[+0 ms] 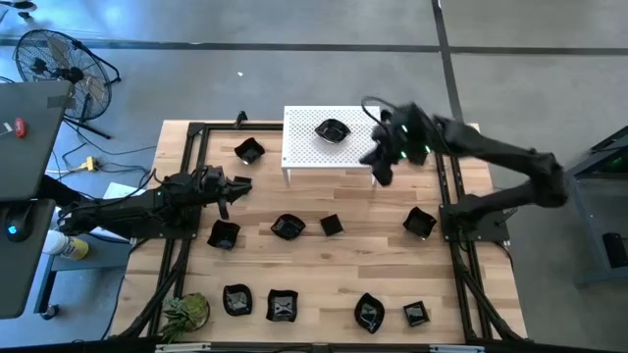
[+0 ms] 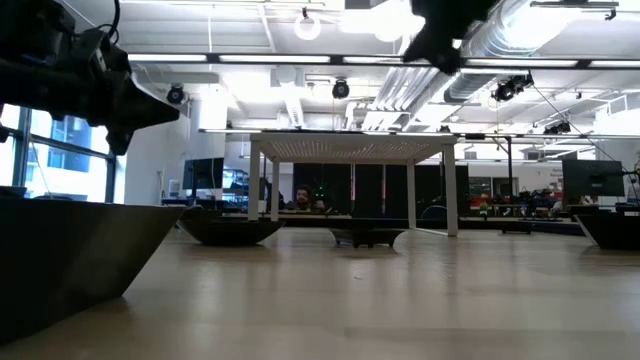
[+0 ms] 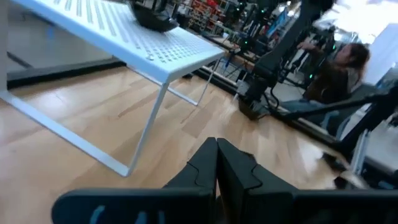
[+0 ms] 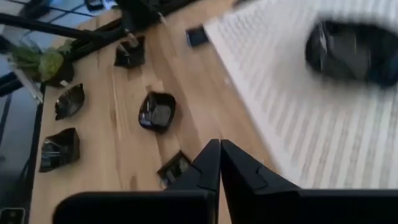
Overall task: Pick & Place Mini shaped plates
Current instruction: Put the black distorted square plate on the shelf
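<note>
One mini shaped plate (image 1: 333,130) sits on top of the white perforated stand (image 1: 314,157) at the far middle of the table; it also shows as a blurred plate (image 4: 348,50). Several more glossy black plates lie on the wood, among them one (image 1: 287,226) near the middle and one (image 1: 420,222) to the right. My right gripper (image 1: 380,169) hovers by the stand's right edge, shut and empty (image 4: 219,155). My left gripper (image 1: 237,184) waits left of the stand, shut and empty (image 3: 216,155).
A small green plant (image 1: 186,312) stands at the near left corner. A black frame (image 1: 186,176) runs along the table's left and right sides. A row of plates (image 1: 282,305) lies along the near edge. People sit in the room beyond the table (image 3: 339,68).
</note>
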You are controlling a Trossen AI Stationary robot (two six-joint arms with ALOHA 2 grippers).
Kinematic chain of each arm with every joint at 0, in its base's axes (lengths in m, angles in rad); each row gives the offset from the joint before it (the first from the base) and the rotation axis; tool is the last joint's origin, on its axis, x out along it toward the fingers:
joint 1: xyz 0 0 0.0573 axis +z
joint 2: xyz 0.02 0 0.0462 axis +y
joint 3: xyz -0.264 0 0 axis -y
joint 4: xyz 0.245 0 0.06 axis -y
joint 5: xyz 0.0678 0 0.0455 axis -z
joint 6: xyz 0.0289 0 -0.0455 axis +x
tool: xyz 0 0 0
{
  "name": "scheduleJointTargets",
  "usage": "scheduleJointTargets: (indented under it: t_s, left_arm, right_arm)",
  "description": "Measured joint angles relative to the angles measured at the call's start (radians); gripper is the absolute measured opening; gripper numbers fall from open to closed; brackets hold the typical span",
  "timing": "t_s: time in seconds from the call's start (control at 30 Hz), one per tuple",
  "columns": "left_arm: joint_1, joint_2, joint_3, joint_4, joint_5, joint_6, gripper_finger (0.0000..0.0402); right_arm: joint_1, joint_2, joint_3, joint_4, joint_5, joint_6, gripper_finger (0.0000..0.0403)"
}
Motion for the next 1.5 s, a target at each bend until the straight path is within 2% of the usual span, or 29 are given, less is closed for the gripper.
scheduleJointTargets:
  t_s: [0.1,0.2,0.4,0.67,0.8,1.0,1.2,1.5]
  left_arm:
    - [0.000,0.000,0.000,-0.004,-0.019,-0.065,0.0001]
    - [0.000,0.000,0.000,-0.016,-0.038,-0.058,0.0001]
    - [0.000,0.000,0.000,-0.023,-0.087,-0.038,0.0001]
    - [0.000,0.000,0.002,-0.056,-0.087,-0.038,0.0001]
    - [0.000,0.000,0.002,-0.058,-0.087,-0.038,0.0001]
    - [0.000,0.000,0.002,-0.061,-0.087,-0.038,0.0001]
    - [0.000,0.000,0.002,-0.062,-0.088,-0.031,0.0001]
    - [0.000,0.000,0.002,-0.065,-0.088,-0.031,0.0001]
  right_arm:
    - [0.053,-0.116,-0.143,-0.006,0.072,0.125,0.0004]
    - [0.117,-0.200,-0.257,-0.010,0.106,0.229,0.0002]
    - [0.271,-0.251,-0.379,-0.058,0.176,0.390,0.0026]
    - [0.387,-0.171,-0.406,-0.213,0.166,0.367,0.0097]
    - [0.451,-0.119,-0.406,-0.281,0.165,0.410,0.0120]
    - [0.524,-0.024,-0.406,-0.341,0.230,0.498,0.0121]
    - [0.531,0.056,-0.417,-0.328,0.251,0.533,0.0118]
    - [0.530,0.074,-0.540,-0.191,0.196,0.582,0.0117]
